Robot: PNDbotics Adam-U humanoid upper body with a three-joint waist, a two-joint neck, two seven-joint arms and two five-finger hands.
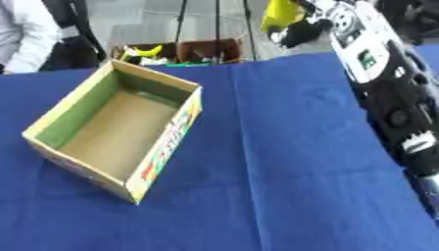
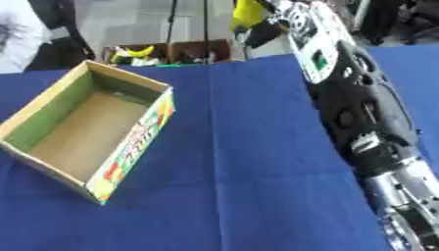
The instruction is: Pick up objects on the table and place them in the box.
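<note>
Carrying: right robot hand (image 1: 296,29) clenched round a yellow object (image 1: 281,12), beyond the box (image 1: 163,147) on the bench (image 1: 291,147). We should centre over the box's open top before releasing.

Both head-mounted eyes look steeply down, sharing the blue table (image 1: 283,162), open box (image 1: 120,130) and right arm (image 2: 352,103).

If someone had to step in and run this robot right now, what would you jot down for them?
Right hand: stretched past the table's far edge, curled round a yellow object.
Left hand: not in view.
Cardboard box: on the blue table, left side, open and empty.
Done: nothing in the box so far.
Left: bring the yellow object over and place it in the box. A bin beyond the table holds more items.
</note>
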